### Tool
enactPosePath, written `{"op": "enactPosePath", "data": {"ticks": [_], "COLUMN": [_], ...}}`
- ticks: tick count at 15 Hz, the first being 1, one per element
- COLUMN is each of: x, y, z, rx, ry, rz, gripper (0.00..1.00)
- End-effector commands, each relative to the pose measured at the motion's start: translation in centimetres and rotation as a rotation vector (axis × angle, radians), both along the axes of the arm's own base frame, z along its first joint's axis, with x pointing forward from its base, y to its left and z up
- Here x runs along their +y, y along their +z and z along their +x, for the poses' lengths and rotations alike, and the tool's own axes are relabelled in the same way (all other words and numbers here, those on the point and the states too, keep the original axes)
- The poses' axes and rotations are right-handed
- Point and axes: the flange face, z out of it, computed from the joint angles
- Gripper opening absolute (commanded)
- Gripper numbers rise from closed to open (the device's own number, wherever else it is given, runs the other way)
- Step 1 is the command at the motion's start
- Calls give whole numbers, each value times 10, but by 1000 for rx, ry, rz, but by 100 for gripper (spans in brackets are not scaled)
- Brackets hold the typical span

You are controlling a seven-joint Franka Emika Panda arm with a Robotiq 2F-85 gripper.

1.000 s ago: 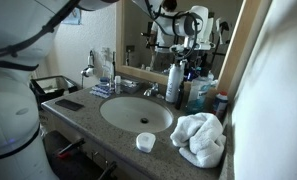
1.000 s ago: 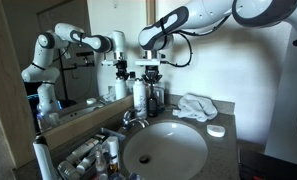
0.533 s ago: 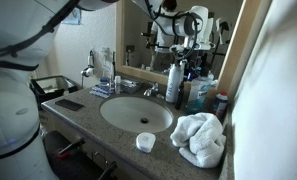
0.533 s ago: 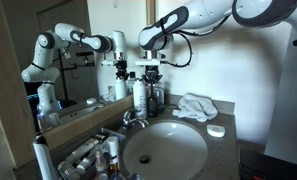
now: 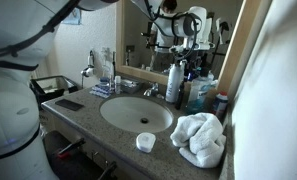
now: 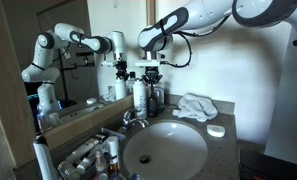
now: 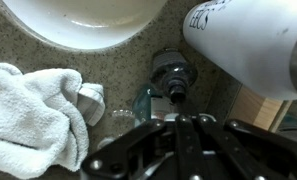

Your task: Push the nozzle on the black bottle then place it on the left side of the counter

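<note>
The tool, its fingers pressed together, is hovering at the nozzle of the black bottle, which is standing directly beneath it on the bench; the press is seemingly just beginning, the leftward placement not yet done.

No measurable change over the interval. In both exterior views the pincer holds the same position above the black bottle. Any arm shift is too small to confirm.
</note>
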Motion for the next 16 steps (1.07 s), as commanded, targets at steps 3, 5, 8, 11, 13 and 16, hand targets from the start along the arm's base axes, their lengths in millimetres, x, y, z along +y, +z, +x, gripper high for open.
{"op": "enactPosePath", "data": {"ticks": [3,5,8,11,13,16], "x": [4,5,6,7,7,5], "y": [-36,-39,-46,-54,-58,-50], "z": [-3,-3,-3,-4,-5,-3], "rx": [43,50,60,65,63,42], "ry": [-35,-36,-38,-49,-57,-66], "rz": [-31,-23,-15,-9,-4,-8], "gripper": [0,1,0,0,0,0]}}
